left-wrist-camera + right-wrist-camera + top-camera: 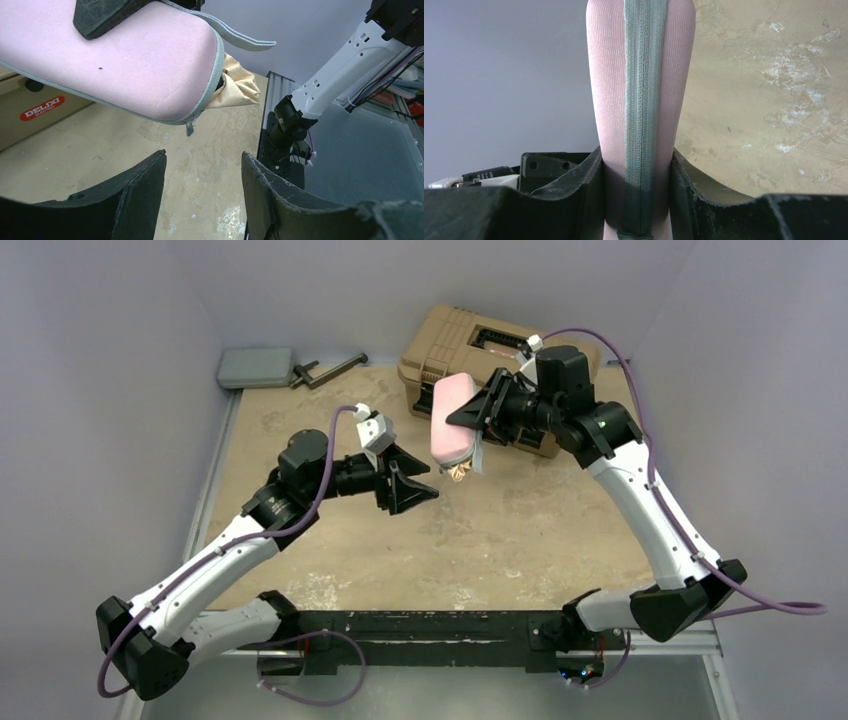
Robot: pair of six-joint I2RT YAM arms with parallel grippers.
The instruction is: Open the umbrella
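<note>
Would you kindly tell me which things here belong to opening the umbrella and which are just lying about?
For the job: umbrella, its beige fabric poking from the pink pouch; right gripper clamping that pouch; left gripper, open nearby.
Lying about: toolbox, grey pad, dark clamp.

Worn tan tabletop (520, 530), tan toolbox (440, 340) and flat grey case (255, 367) along its far edge
</note>
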